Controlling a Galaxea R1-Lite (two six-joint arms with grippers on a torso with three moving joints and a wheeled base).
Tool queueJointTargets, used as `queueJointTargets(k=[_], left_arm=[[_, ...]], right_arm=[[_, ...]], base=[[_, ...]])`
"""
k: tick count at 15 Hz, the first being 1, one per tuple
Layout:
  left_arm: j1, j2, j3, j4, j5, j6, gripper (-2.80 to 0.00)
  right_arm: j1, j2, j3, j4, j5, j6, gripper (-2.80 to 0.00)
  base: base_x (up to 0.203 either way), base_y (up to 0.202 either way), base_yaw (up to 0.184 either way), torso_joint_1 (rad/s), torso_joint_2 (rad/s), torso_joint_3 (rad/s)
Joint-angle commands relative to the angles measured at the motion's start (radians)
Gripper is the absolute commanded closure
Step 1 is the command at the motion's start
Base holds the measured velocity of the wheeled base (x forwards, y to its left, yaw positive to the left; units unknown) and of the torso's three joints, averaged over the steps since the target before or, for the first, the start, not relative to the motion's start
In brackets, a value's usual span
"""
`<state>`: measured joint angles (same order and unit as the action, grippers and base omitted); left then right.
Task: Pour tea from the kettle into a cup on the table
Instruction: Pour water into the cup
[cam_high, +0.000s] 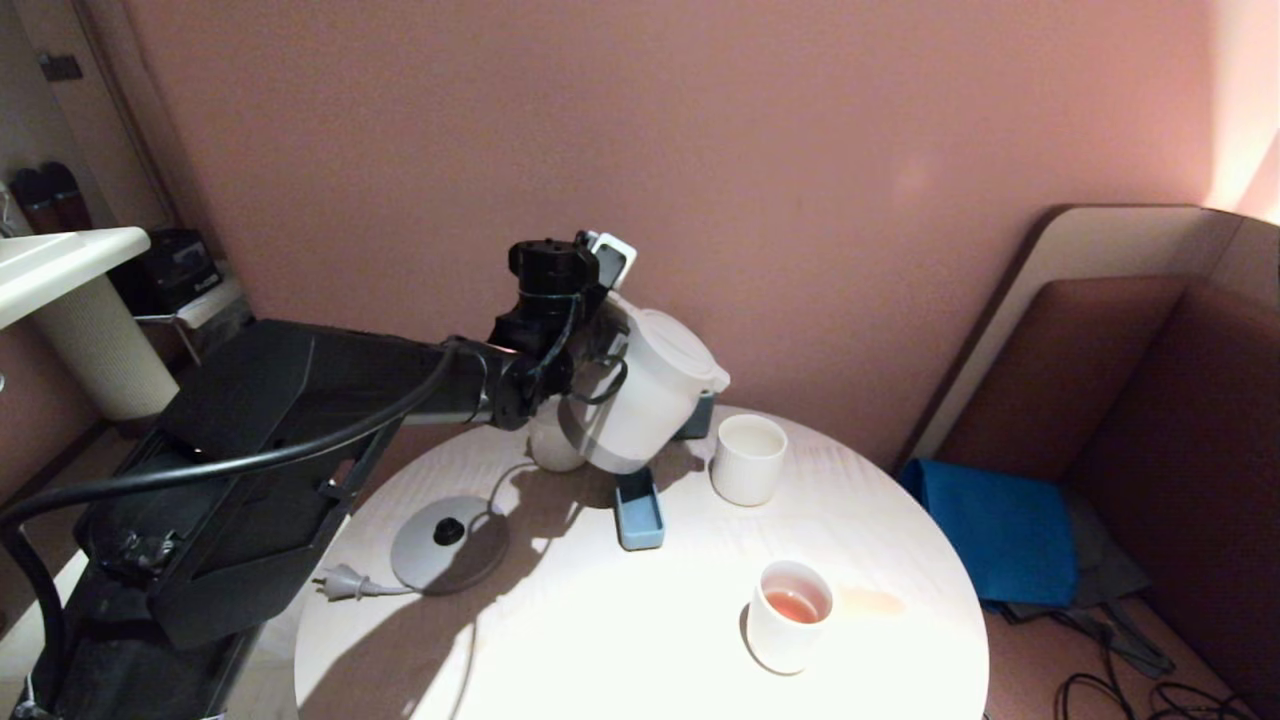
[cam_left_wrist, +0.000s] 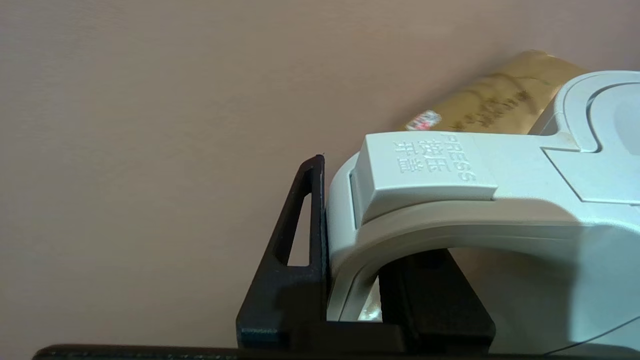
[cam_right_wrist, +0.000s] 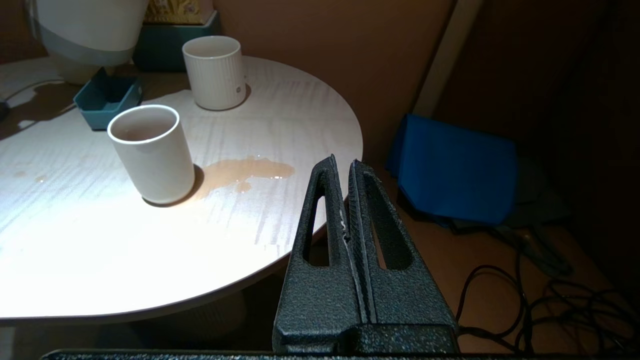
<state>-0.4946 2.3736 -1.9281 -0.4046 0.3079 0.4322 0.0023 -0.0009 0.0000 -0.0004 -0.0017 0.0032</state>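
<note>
Right now the kettle (cam_high: 650, 400) hangs in the air over the far side of the table (cam_high: 620, 640), clear of its grey power base (cam_high: 445, 540). My left gripper (cam_left_wrist: 367, 270) is clamped on its loop handle, one finger (cam_left_wrist: 300, 225) outside the loop and the other through it. The kettle's long axis, base to lid, leans. The grey-banded bottom sits low toward my left and the flat lid is tipped up and over toward my right. The short spout points at the ribbed white cup (cam_high: 748, 458) and sits just above and beside its near rim. I see no stream of tea leaving the spout, and I cannot tell whether that cup has anything in it. To pour well, I judge the spout should come squarely over the cup's mouth before I roll the wrist further. The roll should be slow and the stream thin. The puddle (cam_right_wrist: 245, 172) beside the smooth cup (cam_high: 790, 615), which has tea (cam_high: 795, 605) in it, shows how easily it goes wide. A small blue tray (cam_high: 638, 510) lies under the kettle and another white cup (cam_high: 553, 445) stands behind it. My right gripper (cam_right_wrist: 347, 170) is parked off the table's edge, its fingers pressed together on nothing.
</note>
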Motion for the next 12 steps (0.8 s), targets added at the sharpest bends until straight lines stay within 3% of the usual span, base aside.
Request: queueJointTargets(k=[1, 9, 12], left_arm=[[-0.005, -0.001, 0.000, -0.006, 0.004, 0.012, 0.00], [-0.005, -0.001, -0.006, -0.013, 0.002, 0.019, 0.00], [-0.005, -0.025, -0.005, -0.003, 0.002, -0.079, 0.00]], right_arm=[[0.001, 0.001, 0.000, -0.001, 0.000, 0.000, 0.00], [-0.001, 0.001, 0.000, -0.001, 0.000, 0.000, 0.00], [0.000, 0.001, 0.000, -0.001, 0.000, 0.000, 0.00]], base=[[0.000, 0.000, 0.000, 0.000, 0.00, 0.000], [0.000, 0.000, 0.000, 0.000, 0.00, 0.000], [0.000, 0.000, 0.000, 0.000, 0.00, 0.000]])
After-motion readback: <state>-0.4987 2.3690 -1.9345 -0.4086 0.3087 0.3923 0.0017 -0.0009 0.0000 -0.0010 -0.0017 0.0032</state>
